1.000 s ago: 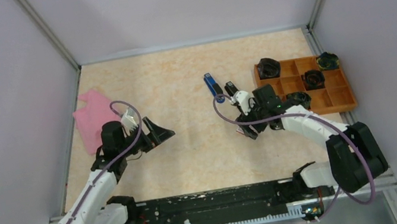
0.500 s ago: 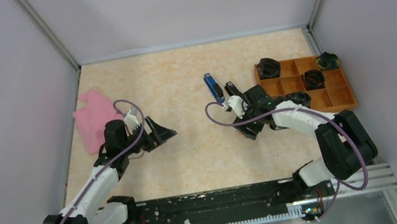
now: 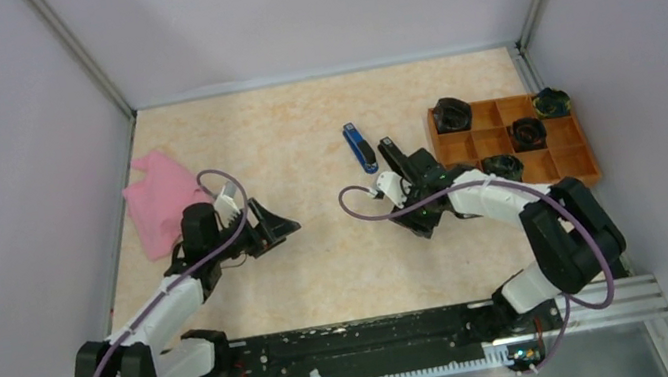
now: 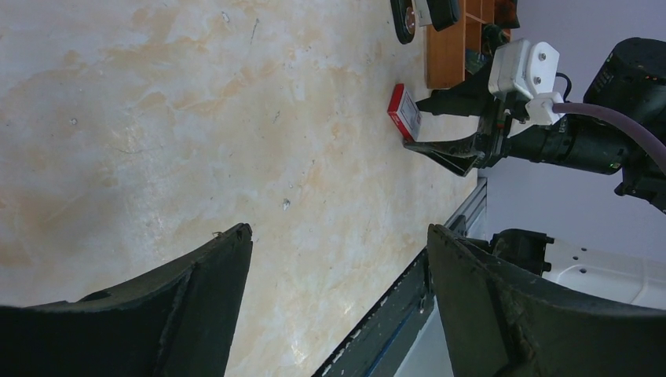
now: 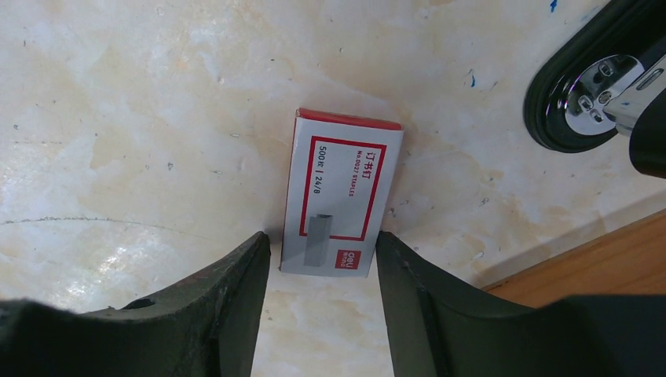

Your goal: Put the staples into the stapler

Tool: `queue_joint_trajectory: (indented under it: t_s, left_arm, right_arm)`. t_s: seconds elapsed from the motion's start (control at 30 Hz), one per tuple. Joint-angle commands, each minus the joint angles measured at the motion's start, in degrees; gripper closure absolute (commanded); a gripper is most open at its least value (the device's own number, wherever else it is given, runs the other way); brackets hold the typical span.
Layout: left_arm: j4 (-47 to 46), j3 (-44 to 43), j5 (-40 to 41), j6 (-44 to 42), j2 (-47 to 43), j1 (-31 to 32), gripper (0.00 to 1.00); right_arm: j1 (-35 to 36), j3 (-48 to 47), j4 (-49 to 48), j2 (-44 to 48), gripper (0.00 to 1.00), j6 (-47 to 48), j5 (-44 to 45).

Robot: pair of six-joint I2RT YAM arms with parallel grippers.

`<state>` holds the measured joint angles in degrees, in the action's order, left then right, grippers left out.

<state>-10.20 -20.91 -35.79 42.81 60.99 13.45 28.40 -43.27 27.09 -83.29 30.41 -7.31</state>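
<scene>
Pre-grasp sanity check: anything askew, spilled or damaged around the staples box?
Nothing stands out. The staples box lies flat, closed and intact between the fingers of the right gripper, and nothing has spilled. Only blemish: small blue marks on the table nearby.

Table [image 3: 301, 133] (beige) bears staples [image 5: 342, 204]; stapler [image 3: 360, 147]; tray [image 3: 571, 174]; cloth [image 3: 153, 192].
</scene>
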Motion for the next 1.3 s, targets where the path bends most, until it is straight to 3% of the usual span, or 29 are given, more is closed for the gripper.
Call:
queue_joint_trajectory:
  t_s: [0.0, 0.53, 0.8, 0.97, 1.27]
  left_arm:
    - [-3.89, 0.84, -1.43, 0.65, 0.94, 0.52, 0.13]
    - [-12.06, 3.14, -5.28, 3.26, 6.96, 0.79, 0.17]
    - [-17.64, 4.38, -8.12, 5.95, 12.15, 0.77, 0.24]
    - [-19.36, 4.28, -9.21, 6.55, 15.01, 0.87, 0.30]
    - [-21.41, 4.43, -9.07, 7.28, 19.93, 1.22, 0.37]
  right_arm:
    - [0.88, -2.41, 0.81, -1.38, 0.48, 0.96, 1.38]
    - [8.76, -7.56, 1.94, -6.36, 0.56, 5.42, -1.42]
    - [16.68, -13.14, 0.79, -10.85, 0.55, 8.90, -6.77]
    - [21.45, -17.38, 1.30, -18.44, 0.55, 10.60, -7.99]
    - [25.54, -22.85, 2.34, -23.26, 0.55, 13.24, -9.38]
